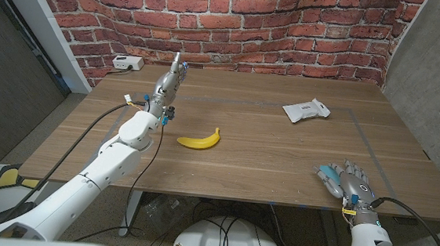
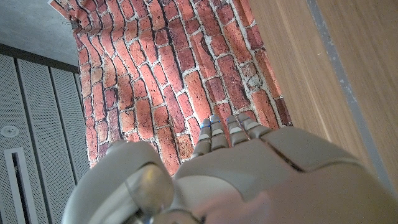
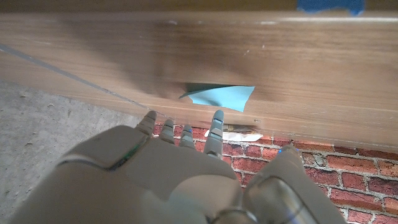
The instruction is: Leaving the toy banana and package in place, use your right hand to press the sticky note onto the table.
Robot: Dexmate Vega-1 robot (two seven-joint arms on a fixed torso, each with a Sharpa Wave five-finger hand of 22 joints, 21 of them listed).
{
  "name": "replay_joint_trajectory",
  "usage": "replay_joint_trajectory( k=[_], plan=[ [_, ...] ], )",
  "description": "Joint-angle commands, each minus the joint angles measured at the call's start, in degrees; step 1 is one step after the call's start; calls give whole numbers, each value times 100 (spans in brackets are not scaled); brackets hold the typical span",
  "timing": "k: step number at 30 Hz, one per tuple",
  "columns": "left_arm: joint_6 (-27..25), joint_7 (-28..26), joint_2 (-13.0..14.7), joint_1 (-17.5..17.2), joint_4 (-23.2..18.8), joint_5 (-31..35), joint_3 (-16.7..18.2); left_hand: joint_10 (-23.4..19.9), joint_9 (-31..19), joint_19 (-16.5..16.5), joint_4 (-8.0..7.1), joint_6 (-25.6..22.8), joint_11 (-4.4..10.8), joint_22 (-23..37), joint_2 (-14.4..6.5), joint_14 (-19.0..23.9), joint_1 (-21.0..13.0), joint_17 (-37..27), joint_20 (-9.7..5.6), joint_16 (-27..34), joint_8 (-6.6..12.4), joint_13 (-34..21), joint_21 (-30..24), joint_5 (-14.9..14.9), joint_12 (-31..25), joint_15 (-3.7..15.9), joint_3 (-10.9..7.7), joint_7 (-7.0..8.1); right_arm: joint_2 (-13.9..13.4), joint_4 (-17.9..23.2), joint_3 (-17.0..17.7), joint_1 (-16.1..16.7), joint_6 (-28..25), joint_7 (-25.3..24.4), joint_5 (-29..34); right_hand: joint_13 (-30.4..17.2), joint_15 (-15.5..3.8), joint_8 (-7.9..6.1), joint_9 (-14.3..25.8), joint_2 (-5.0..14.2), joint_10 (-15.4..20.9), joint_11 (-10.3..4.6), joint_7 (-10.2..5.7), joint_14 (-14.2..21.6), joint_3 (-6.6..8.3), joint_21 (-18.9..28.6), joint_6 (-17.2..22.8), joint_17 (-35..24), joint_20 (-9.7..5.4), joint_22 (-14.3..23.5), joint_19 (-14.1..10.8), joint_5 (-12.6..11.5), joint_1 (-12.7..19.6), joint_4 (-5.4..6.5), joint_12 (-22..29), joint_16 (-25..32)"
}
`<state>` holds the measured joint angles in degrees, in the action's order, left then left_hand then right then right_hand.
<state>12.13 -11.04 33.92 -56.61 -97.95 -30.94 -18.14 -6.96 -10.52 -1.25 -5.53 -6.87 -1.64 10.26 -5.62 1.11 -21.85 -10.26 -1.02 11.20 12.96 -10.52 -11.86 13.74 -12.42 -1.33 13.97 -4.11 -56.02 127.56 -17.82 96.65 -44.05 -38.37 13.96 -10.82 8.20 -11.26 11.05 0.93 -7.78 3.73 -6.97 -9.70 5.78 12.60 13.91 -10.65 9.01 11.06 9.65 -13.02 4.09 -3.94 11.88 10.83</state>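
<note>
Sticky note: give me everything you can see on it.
The sticky note is a light blue paper sheet, seen as a pointed, angled shape with one part apparently lifted, casting a shadow on the wooden table. In the head view it sits by the near right edge, at the fingers of the right hand. Contact cannot be confirmed.

The banana (image 1: 200,140) is yellow, the package (image 1: 307,111) white, the note (image 3: 222,96) light blue. The table (image 1: 265,154) is brown wood. The wall (image 1: 236,22) is red brick. Both hands (image 1: 352,183) (image 1: 170,79) are grey.
</note>
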Motion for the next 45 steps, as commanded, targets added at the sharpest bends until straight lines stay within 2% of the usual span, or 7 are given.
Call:
replay_joint_trajectory(
  k=[1, 7, 33, 45],
  plan=[
    [-61, 54, 0, 74, 73, -28, -40, -54, -18, 5, -11, -23, 17, 9, -4, 8, -61, -21, -19, -35, -28, -24, 14, -30, -1, -5, 37, 3, -113, 0, -169, -114, -57, -66, -265, -8, -38, -30, 9, 73, 31, 9, -6, -450, 20, 22, 72, -20, 26, 23, 890, 21, 1, 16, 26, 36],
    [-60, 91, -14, 117, 132, -47, -60, -59, -18, 5, -11, -25, 9, 9, -9, 8, -65, -21, -15, -36, -35, -24, 15, -31, 2, -4, 39, 6, -190, 20, -383, -326, -189, 22, -291, -8, -33, -33, 9, 79, 22, 9, -14, -445, 23, 22, 79, -20, 26, 24, 889, 25, 6, 15, 24, 35],
    [21, 219, -13, 146, 300, -153, -44, -65, -19, -8, -11, -34, 19, 10, -27, 6, -79, -21, 2, -41, -57, -25, 22, -37, 17, -7, 47, 8, -274, 209, -928, -635, -315, -160, -301, -8, -40, -98, 8, 119, 77, -21, -83, -416, 45, 35, 262, -17, 60, 25, 847, 38, 42, 0, 50, 33],
    [38, 259, -22, 159, 359, -187, -46, -71, -19, -4, -12, -44, 23, 10, -34, 8, -86, -21, 6, -41, -64, -25, 20, -39, 22, -5, 50, 1, -283, 283, -919, -648, -444, -297, -328, -8, -52, -94, 7, 139, 128, -46, -109, -371, 59, 43, 276, -15, 69, 24, 818, 43, 67, -11, 71, 44]
  ],
)
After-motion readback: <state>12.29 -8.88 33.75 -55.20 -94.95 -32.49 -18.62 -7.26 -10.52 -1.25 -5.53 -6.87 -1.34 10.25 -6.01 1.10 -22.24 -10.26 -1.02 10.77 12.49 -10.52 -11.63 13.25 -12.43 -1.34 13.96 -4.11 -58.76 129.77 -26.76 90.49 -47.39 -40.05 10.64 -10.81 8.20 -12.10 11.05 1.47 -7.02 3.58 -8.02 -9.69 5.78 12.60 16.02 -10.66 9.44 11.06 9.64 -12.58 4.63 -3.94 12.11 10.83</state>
